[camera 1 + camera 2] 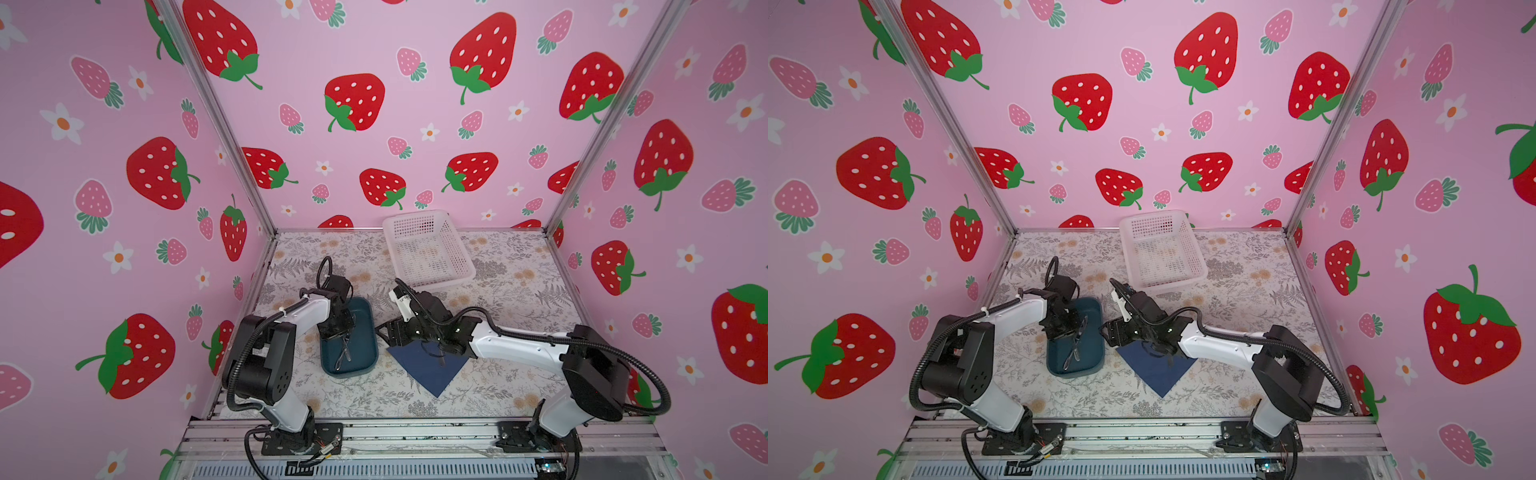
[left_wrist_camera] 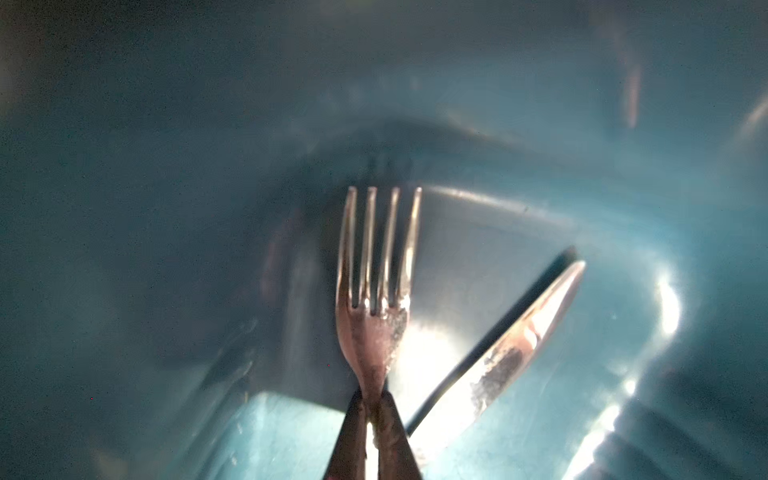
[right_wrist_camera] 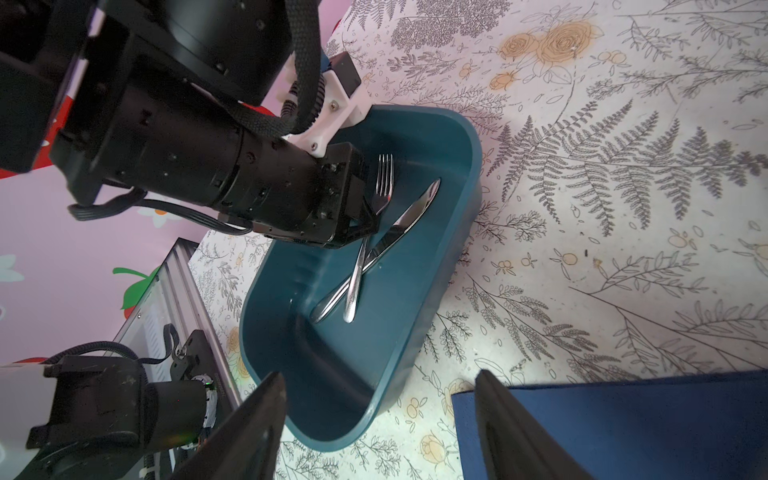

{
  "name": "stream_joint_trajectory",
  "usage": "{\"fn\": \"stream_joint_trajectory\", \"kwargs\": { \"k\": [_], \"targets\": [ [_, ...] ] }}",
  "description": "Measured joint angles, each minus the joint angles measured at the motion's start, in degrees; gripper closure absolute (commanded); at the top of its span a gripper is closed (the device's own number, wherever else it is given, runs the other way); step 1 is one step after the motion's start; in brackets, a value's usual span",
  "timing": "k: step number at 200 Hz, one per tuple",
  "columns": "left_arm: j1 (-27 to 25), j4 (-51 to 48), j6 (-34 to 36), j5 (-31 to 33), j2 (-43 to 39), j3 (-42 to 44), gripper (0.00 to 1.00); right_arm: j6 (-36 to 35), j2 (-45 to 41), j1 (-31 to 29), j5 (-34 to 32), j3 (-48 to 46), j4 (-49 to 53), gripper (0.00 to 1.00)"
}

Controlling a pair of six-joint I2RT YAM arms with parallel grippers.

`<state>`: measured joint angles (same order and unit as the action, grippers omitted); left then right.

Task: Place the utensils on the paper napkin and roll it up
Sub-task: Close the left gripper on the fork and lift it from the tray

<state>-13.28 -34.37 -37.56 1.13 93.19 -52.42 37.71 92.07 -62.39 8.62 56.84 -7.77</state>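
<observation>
L gripper [image 2: 375,401] clamped on fork [image 2: 374,332] neck | R gripper [image 3: 380,374] apart, empty | risk: fork pivots, drags crossed knife [image 2: 519,345] in teal tray [image 3: 469,133]

In tray [image 3: 471,137]: fork [image 3: 383,183], knife [image 3: 415,212] crossed (at handles); napkin [image 1: 430,368] just right of tray; basket [image 1: 415,215] behind both.

Fork [image 2: 376,324] & knife [image 2: 528,332]: slim shiny silver metal, both inside the teal tray [image 3: 424,133]. Their handles cross like an X near the tray middle. The fork has 4 tines; its neck is pinched btw. the two dark left fingers [image 2: 392,428]. The knife lies on the tray floor w/ the blade just beside the fork head.

Napkin [image 1: 432,370]: thin navy square, flat on the counter [image 1: 519,291], turned like a diamond in both top views, just beside the tray on its right.
</observation>
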Motion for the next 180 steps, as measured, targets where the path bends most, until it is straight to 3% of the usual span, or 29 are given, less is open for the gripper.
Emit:
{"fn": "stream_joint_trajectory", "kwargs": {
  "k": [84,142,180],
  "targets": [
    [-0.66,-1.07,0.02,-0.28,-1.57,2.05,0.82,0.22,0.00,0.00,0.02,-0.42,-0.13,0.27],
    [-0.66,-1.01,0.00,-1.18,-1.25,2.05,0.84,0.63,-0.04,0.00,-0.11,-1.44,-0.28,0.27],
    [-0.66,-1.01,-0.22,-1.31,-1.09,2.03,0.89,1.68,-2.16,0.00,-2.21,-3.41,-0.44,0.27]
  ]
}}
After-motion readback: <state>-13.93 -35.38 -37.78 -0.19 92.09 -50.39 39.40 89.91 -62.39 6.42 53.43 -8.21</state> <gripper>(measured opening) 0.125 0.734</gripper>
